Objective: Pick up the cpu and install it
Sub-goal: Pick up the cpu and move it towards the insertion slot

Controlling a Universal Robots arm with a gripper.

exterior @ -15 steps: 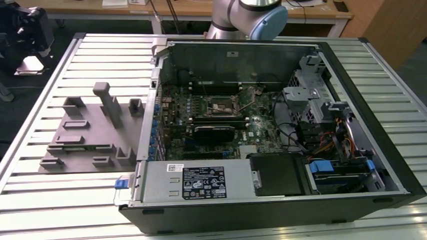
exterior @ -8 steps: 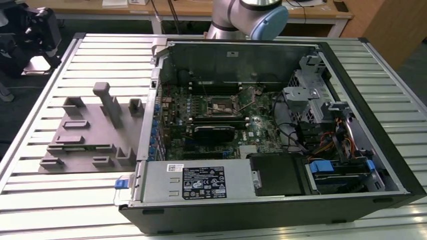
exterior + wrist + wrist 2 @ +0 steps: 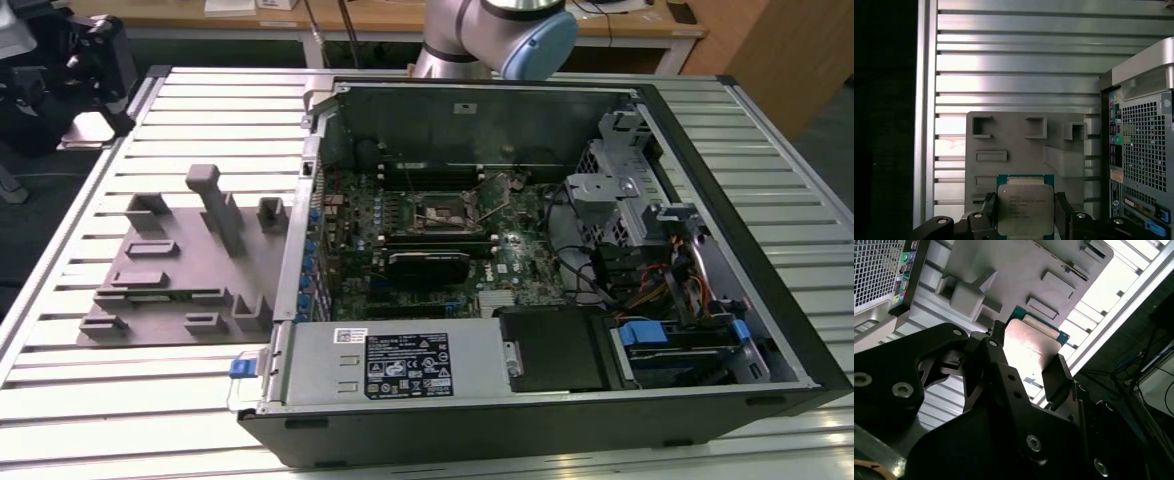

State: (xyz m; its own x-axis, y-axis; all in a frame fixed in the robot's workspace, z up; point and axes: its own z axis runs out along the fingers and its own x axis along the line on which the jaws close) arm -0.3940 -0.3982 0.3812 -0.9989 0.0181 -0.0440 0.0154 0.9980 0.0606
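Inside the claw (image 3: 1025, 209) — cpu (image 3: 1025, 200) clamped; first wrist view shows its metal lid.

An open computer case (image 3: 514, 125) lay mid-frame on a slatted metal table (image 3: 120, 400) in the exterior view; its green motherboard (image 3: 358, 225) faced up; a power supply (image 3: 334, 365) sat at its lower edge; a grey holder plate (image 3: 187, 262) with upright blocks lay just beside it, at the exterior view's left.

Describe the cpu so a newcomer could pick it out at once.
In the first wrist view, find the slatted metal table with the grey holder plate beside the computer case. The cpu sits between the black fingers of the gripper. It alone is a shiny silver square with a green rim.
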